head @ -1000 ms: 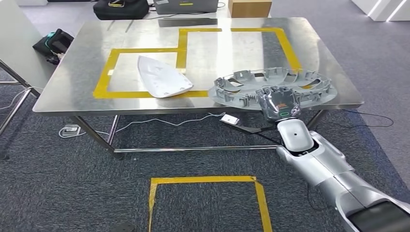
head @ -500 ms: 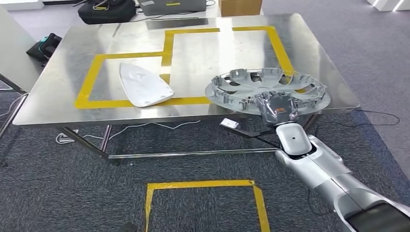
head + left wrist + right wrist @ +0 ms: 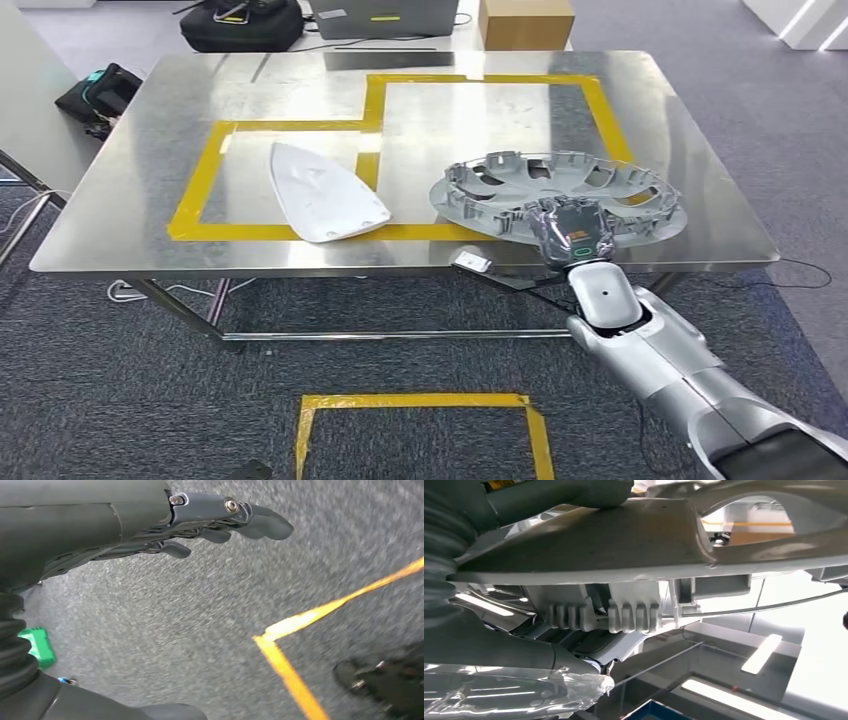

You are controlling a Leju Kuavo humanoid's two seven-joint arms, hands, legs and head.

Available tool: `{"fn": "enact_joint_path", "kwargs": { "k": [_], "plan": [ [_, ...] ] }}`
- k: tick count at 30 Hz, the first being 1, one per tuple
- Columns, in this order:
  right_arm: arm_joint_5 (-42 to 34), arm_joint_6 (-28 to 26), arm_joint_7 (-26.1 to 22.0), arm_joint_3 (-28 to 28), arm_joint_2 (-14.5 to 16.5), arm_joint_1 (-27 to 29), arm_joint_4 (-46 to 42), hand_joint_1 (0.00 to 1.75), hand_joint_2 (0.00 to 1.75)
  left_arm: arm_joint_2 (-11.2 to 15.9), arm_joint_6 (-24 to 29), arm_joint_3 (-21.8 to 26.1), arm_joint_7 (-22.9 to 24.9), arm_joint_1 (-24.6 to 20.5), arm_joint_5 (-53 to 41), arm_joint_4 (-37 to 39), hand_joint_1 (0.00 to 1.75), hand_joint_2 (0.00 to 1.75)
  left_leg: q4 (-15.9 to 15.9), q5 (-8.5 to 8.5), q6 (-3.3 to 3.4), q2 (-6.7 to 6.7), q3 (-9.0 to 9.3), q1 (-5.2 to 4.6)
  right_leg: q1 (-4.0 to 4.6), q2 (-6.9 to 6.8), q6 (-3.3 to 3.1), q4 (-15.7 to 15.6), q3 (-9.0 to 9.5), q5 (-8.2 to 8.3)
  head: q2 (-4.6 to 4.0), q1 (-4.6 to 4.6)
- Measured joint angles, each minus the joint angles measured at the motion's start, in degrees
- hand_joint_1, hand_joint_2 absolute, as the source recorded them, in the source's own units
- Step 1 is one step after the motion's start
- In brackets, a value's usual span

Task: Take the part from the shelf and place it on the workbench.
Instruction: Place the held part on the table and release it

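A grey round wheel-cover part (image 3: 560,190) is over the right front area of the steel workbench (image 3: 140,200). My right hand (image 3: 572,232) grips its near rim. In the right wrist view the part's ribbed upper side is well above the shiny bench top, gripped by my hand (image 3: 499,510) at the rim. My left hand (image 3: 200,515) hangs over the carpet, fingers apart and holding nothing.
A white curved shell part (image 3: 320,192) lies inside a yellow-taped rectangle (image 3: 200,180) at the bench's left. Black bags (image 3: 240,22), a box (image 3: 525,22) and a case stand behind the bench. Yellow tape (image 3: 415,402) marks a square on the carpet in front.
The camera has shifted, so the whole scene slides in the picture. My right hand keeps its grip on the wheel cover, which has come down a little over the bench top near its front edge.
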Motion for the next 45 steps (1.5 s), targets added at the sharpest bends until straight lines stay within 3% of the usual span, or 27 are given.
{"fn": "enact_joint_path", "kwargs": {
  "k": [2, 3, 4, 6, 7, 8, 9, 12, 14, 17, 18, 19, 20, 22, 23, 25, 29, 31, 33, 37, 41, 43, 45],
  "plan": [
    [0.0, 0.0, -0.1, 0.0, 0.0, 0.5, 0.0, 1.75, 1.75, 0.0, 0.1, 0.0, 0.0, 0.1, 0.0, 0.0, 0.0, 1.75, 0.0, -0.66, 0.27, -0.28, 0.64, -0.06, 0.06, 0.0, 0.08, 7.7, -4.54, -2.75, 0.0, 0.08],
    [0.0, 0.0, -0.1, 0.0, 0.0, 0.8, 0.0, 1.75, 1.75, 0.0, 0.1, 0.0, 0.0, 0.2, 0.0, 0.0, 0.0, 1.75, 0.1, -1.01, 0.33, -0.47, 1.02, -0.11, 0.09, 0.01, 0.04, 9.9, -6.22, -2.64, 0.0, 0.08],
    [0.0, 0.0, -0.1, 0.0, 0.0, 1.1, 0.0, 1.75, 1.75, 0.0, 0.1, 0.0, 0.0, 0.3, 0.0, 0.0, 0.0, 1.75, 0.1, -1.37, 0.35, -0.66, 1.47, -0.16, 0.12, 0.01, -0.05, 9.9, -6.97, -1.16, 0.0, 0.09],
    [0.0, 0.0, -0.1, -0.1, 0.0, 1.0, 0.0, 1.75, 1.75, -0.1, 0.1, 0.0, 0.0, 0.4, 0.0, 0.0, 0.0, 1.75, 0.1, -2.06, 0.24, -0.99, 2.49, -0.26, 0.18, 0.04, -0.42, 3.4, -5.41, 4.72, 0.0, 0.09],
    [0.0, 0.0, -0.1, -0.1, 0.0, 0.9, 0.0, 1.75, 1.75, -0.1, 0.1, 0.0, 0.0, 0.4, 0.0, 0.0, 0.0, 1.75, 0.2, -2.37, 0.09, -1.12, 2.86, -0.38, 0.25, 0.09, -0.64, -0.4, -4.04, 7.1, 0.0, 0.07],
    [0.0, 0.0, -0.1, -0.1, 0.0, 0.6, 0.0, 1.75, 1.75, -0.1, 0.1, 0.0, 0.0, 0.3, 0.0, 0.0, 0.0, 1.75, 0.3, -2.57, -0.1, -1.22, 2.99, -0.45, 0.33, 0.15, -0.89, -3.6, -2.79, 8.46, 0.0, 0.04],
    [0.0, 0.1, -0.2, -0.1, 0.0, 0.5, 0.0, 1.75, 1.75, -0.1, 0.1, 0.0, 0.0, 0.3, 0.0, 0.0, 0.0, 1.75, 0.4, -2.66, -0.31, -1.29, 2.95, -0.5, 0.41, 0.22, -1.11, -5.3, -2.06, 8.87, 0.0, -0.08],
    [0.0, 0.1, -0.2, -0.1, 0.0, 0.4, -0.1, 1.75, 1.75, 0.0, 0.1, 0.0, 0.0, 0.2, 0.0, 0.0, 0.0, 1.75, 0.6, -2.85, -1.02, -1.32, 2.68, -0.48, 0.4, 0.3, -1.79, -6.1, -1.54, 8.43, 0.0, -0.29],
    [0.0, 0.1, -0.2, -0.2, 0.0, 0.1, -0.3, 1.75, 1.75, 0.0, 0.1, 0.0, 0.0, 0.2, 0.0, 0.0, 0.0, 1.75, 2.7, -4.29, -1.78, -0.95, 1.74, -0.43, 0.0, 0.24, -2.28, -6.4, -1.15, 8.45, 0.0, -0.54],
    [0.0, 0.1, -0.2, -0.3, 0.0, 0.0, -0.4, 1.75, 1.75, -0.1, 0.2, 0.0, 0.0, 0.0, 0.0, 0.0, 0.0, 1.75, 13.2, -8.74, -2.94, -0.41, -3.7, 0.28, -0.26, 0.13, -2.71, -6.6, -0.71, 8.22, 0.0, -0.84],
    [0.0, 0.2, -0.2, -0.3, 0.0, 0.1, -0.4, 1.75, 1.75, -0.1, 0.2, 0.0, 0.0, 0.1, 0.0, 0.0, 0.0, 1.75, 16.3, -9.46, -3.19, -0.34, -5.53, 0.55, -0.31, 0.1, -2.71, -6.6, -0.56, 8.08, 0.0, -0.83],
    [0.0, 0.2, -0.2, -0.3, 0.0, 0.1, -0.4, 1.75, 1.75, 0.0, 0.3, 0.0, 0.1, 0.1, 0.0, 0.0, 0.0, 1.75, 17.4, -9.02, -3.38, -0.29, -6.44, 0.74, -0.38, 0.1, -2.63, -6.6, -0.36, 7.89, 0.0, -0.82],
    [0.0, 0.2, -0.2, -0.3, 0.0, 0.2, -0.4, 1.75, 1.75, 0.0, 0.3, 0.0, 0.1, 0.2, 0.0, 0.0, 0.0, 1.75, 16.4, -7.53, -3.51, -0.26, -6.27, 0.89, -0.49, 0.1, -2.48, -6.6, -0.08, 7.67, 0.0, -0.84],
    [0.0, 0.3, -0.2, -0.3, 0.0, 0.1, -0.4, 1.75, 1.75, 0.0, 0.4, 0.0, 0.1, 0.2, 0.0, 0.0, 0.0, 1.75, 9.4, -2.71, -3.79, 0.05, -3.21, 1.24, -0.69, 0.12, -1.9, -6.5, 0.72, 7.05, 0.0, -0.87],
    [0.0, 0.4, -0.2, -0.3, 0.0, 0.0, -0.4, 1.75, 1.75, 0.0, 0.4, 0.0, 0.1, 0.1, 0.0, 0.0, 0.0, 1.75, 5.6, -1.29, -3.86, 0.22, -1.42, 1.3, -0.6, 0.15, -1.5, -6.5, 0.95, 6.7, 0.0, -1.01],
    [0.0, 0.4, -0.2, -0.4, 0.0, -0.2, -0.6, 1.75, 1.75, -0.2, 0.4, 0.0, 0.1, -0.1, 0.0, 0.0, 0.0, 1.75, 1.6, -0.75, -3.53, 0.45, 0.43, 1.46, -0.27, 0.22, -0.97, -6.3, 0.93, 6.26, 0.0, -1.16],
    [0.0, 0.5, -0.2, -0.5, 0.0, -0.3, -0.7, 1.75, 1.75, -0.3, 0.5, 0.0, 0.2, 0.0, 0.0, 0.0, 0.0, 1.75, 1.0, -1.08, -2.91, 0.04, 0.48, 1.44, -0.08, 0.03, -1.92, -6.7, 1.01, 6.53, 0.0, -0.88],
    [0.0, 0.5, -0.2, -0.6, 0.0, -0.3, -0.7, 1.75, 1.75, -0.3, 0.5, 0.0, 0.3, -0.1, 0.0, 0.0, 0.0, 1.75, 1.1, -1.23, -2.41, -0.21, 0.48, 1.22, -0.16, -0.3, -1.84, -7.4, 1.41, 6.52, 0.0, -0.86],
    [0.0, 0.5, -0.2, -0.6, 0.0, -0.3, -0.7, 1.75, 1.75, -0.2, 0.5, 0.0, 0.3, -0.1, -0.1, 0.0, 0.0, 1.75, 1.1, -1.4, -1.84, -0.33, 0.5, 0.96, -0.34, -0.56, -1.17, -7.9, 1.69, 6.49, 0.0, -0.88],
    [0.0, 0.5, -0.4, -0.6, 0.0, -0.2, -0.9, 1.75, 1.75, -0.1, 0.6, 0.0, 0.3, -0.1, -0.1, 0.0, 0.0, 1.75, 1.2, -1.71, -0.96, -0.36, 0.51, 0.28, -1.02, -0.63, 0.76, -8.3, 1.87, 6.5, 0.0, -0.92],
    [0.0, 0.9, -0.5, -0.7, 0.0, 0.0, -1.7, 1.75, 1.75, 0.0, 0.8, 0.0, 0.2, -0.1, -0.1, 0.0, 0.0, 1.75, 0.8, -2.53, 0.1, -0.34, 0.85, -0.07, -1.38, -0.55, 2.0, -8.2, 2.33, 6.87, 0.0, -0.91],
    [0.0, 1.0, -0.5, -0.8, 0.0, 0.1, -2.1, 1.75, 1.75, 0.1, 0.8, 0.0, 0.2, -0.1, -0.1, 0.0, 0.0, 1.75, 0.4, -3.02, 0.86, -0.37, 1.73, 0.1, -1.34, -0.53, 2.08, -6.4, 1.77, 5.77, 0.0, -0.65],
    [0.0, 1.1, -0.6, -0.9, 0.0, 0.2, -2.3, 1.75, 1.75, 0.1, 0.9, 0.0, 0.2, 0.0, -0.2, 0.0, 0.0, 1.75, 0.4, -3.22, 1.18, -0.41, 2.54, 0.19, -1.18, -0.46, 1.62, -0.3, -1.49, 2.71, 0.0, -0.39]
  ]
}}
